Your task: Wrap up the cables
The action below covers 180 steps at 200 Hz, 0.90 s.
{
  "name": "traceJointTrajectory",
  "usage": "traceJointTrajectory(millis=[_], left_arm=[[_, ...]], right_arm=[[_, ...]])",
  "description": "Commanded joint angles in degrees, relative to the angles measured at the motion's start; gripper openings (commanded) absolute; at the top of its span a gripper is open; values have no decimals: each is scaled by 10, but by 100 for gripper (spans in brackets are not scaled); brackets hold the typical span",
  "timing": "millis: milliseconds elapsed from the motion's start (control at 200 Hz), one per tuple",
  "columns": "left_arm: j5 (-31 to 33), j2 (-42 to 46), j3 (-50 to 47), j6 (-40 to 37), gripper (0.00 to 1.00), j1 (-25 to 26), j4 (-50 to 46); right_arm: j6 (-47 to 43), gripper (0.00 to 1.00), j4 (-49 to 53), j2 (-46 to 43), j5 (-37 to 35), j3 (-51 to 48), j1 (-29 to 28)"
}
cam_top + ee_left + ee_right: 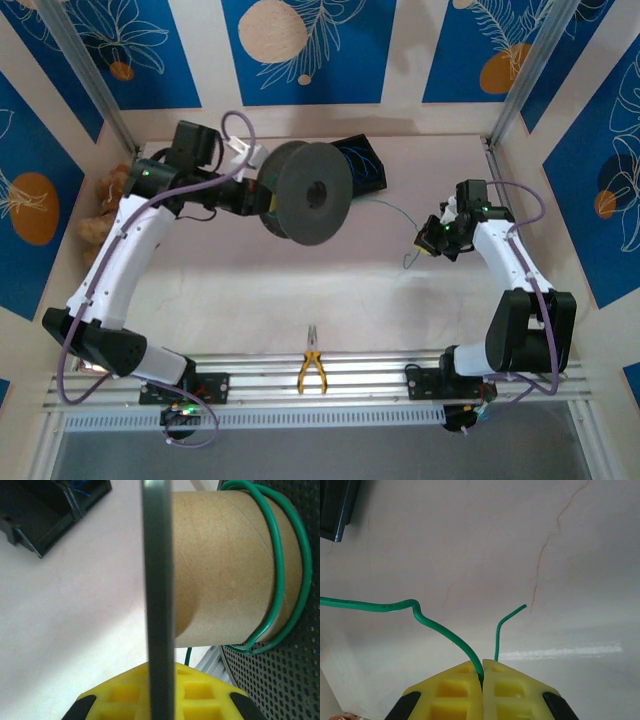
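Note:
My left gripper (pixel 160 675) is shut on the thin grey flange (pixel 159 580) of a dark spool (pixel 310 190) and holds it above the table's back. A green cable (pixel 280 570) lies in two turns round the spool's cardboard core (pixel 220 565). From the spool the green cable (pixel 395 210) runs right to my right gripper (pixel 428 240). In the right wrist view that gripper (pixel 481 674) is shut on the cable (pixel 435 625), and the short free end (pixel 512 614) curls up past the fingers. Blue cables (pixel 365 165) lie in a black box behind the spool.
The black box (pixel 358 160) stands at the back and shows its corner (pixel 45 515) in the left wrist view. Yellow-handled pliers (pixel 311 370) lie on the near rail. A brown soft toy (pixel 105 200) sits by the left wall.

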<state>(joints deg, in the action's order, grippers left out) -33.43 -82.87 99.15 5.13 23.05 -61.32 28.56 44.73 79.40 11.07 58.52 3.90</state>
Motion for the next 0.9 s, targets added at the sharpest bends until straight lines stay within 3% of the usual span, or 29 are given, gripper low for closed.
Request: traceJointTrajectory(millis=[0,450,605,895], left_arm=[[53,28,-3,-61,0,33,-3],[417,-21,-58,-146,0,159,-40],[478,-40,-71,-151,0,181,-30],[510,-66,-65,-128,0,186,1]], right_arm=[[-7,0,13,0,25,15,12],[7,0,46,-40,56,77,39],[27,0,51,-50,113,115,37],[72,0,45,-66,213,185,-18]])
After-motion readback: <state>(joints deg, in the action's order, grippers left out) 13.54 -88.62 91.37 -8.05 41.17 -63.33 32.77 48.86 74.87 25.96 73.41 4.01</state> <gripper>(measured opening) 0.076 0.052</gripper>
